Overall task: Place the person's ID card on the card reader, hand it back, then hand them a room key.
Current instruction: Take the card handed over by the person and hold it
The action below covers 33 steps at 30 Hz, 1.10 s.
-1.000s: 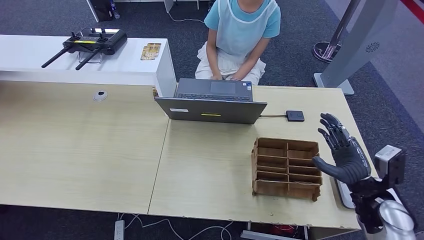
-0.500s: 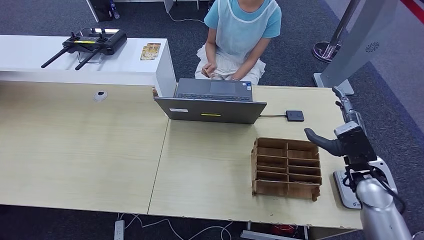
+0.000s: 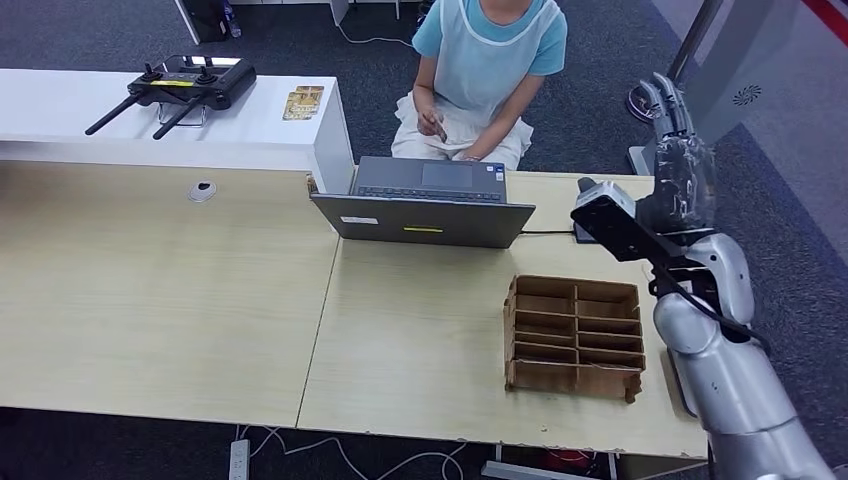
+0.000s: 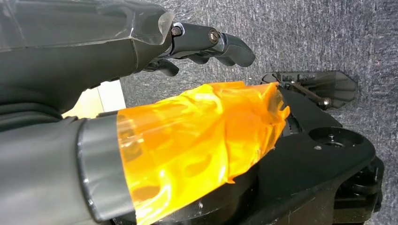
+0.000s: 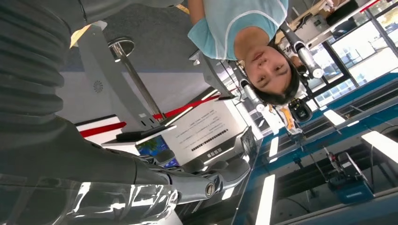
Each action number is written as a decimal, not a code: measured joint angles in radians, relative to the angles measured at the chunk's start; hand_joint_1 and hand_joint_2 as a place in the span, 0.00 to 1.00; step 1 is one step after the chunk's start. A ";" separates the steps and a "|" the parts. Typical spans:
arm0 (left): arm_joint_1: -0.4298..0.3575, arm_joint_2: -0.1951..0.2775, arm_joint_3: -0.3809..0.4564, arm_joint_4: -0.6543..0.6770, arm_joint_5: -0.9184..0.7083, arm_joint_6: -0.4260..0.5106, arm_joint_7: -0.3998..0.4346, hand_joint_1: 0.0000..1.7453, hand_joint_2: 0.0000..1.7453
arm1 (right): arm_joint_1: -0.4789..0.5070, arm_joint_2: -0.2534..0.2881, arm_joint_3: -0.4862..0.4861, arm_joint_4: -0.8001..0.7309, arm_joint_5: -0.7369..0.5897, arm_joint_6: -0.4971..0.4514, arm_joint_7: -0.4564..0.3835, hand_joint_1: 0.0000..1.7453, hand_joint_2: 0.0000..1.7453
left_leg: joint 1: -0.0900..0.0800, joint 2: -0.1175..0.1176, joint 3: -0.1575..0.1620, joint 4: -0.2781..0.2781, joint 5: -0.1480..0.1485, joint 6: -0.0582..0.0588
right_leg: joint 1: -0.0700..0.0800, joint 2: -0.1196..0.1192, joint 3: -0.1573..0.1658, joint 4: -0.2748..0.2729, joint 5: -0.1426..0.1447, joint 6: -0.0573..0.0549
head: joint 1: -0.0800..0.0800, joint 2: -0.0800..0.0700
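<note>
reaching up over the far right corner of the desk, the robot's right hand (image 3: 672, 140) is raised with its fingers stretched out and apart, and nothing in it. it points toward the person (image 3: 478, 70) seated behind the laptop (image 3: 425, 205), though it is still well apart from them, off to their side. the person holds something small and flat, which i take to be the id card (image 3: 436, 125), in a hand near their lap; it is too small to be sure. so the job looks to be at its very first step: the card has not been passed over yet.

the small black card reader (image 3: 584, 232) lies on the desk just beyond the laptop's right corner, a cable running to it, mostly hidden behind the robot's wrist. the wooden divided tray (image 3: 573, 335) sits nearer the robot's edge of the desk (image 3: 420, 330); whether room keys lie in its slots i cannot tell from here.

the left hand (image 4: 141, 93) hangs low over grey carpet, its thumb wrapped in orange film, its dark fingers loosely apart and holding nothing.

next, i'd say, the right hand has to swing in toward the person and stay spread until the card is offered, then pinch it by an edge. after that it is a short trip down to the reader, laying the card flat on top. the risk is a thin card slipping from those thick fingers.
</note>
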 joint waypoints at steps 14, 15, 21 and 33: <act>-0.013 -0.002 -0.043 0.000 -0.035 -0.033 -0.112 0.00 0.00 | -0.263 0.043 0.178 0.199 0.260 -0.002 0.139 0.00 1.00 | 0.000 0.001 -0.002 0.000 0.003 -0.002 | 0.000 0.001 -0.003 0.001 0.004 -0.001 | 0.000 0.000; -0.016 -0.002 -0.048 0.000 -0.042 -0.033 -0.108 0.00 0.00 | -0.292 0.055 0.194 0.237 0.276 0.004 0.151 0.00 1.00 | 0.000 0.001 -0.002 0.000 0.003 -0.002 | 0.000 0.002 -0.003 0.001 0.004 -0.001 | 0.000 0.000; -0.032 -0.001 -0.083 0.000 -0.066 -0.028 -0.043 0.00 0.00 | -0.458 0.136 0.261 0.515 0.324 0.022 0.191 0.00 1.00 | 0.000 0.000 -0.003 0.000 0.005 -0.002 | 0.000 0.001 -0.003 0.001 0.005 -0.001 | 0.000 0.000; -0.037 0.001 -0.118 0.000 -0.067 -0.031 -0.003 0.00 0.00 | -0.630 0.224 0.317 0.856 0.363 0.056 0.209 0.00 1.00 | 0.000 0.000 -0.003 0.000 0.005 -0.002 | 0.000 0.000 -0.003 0.001 0.005 0.000 | 0.000 0.000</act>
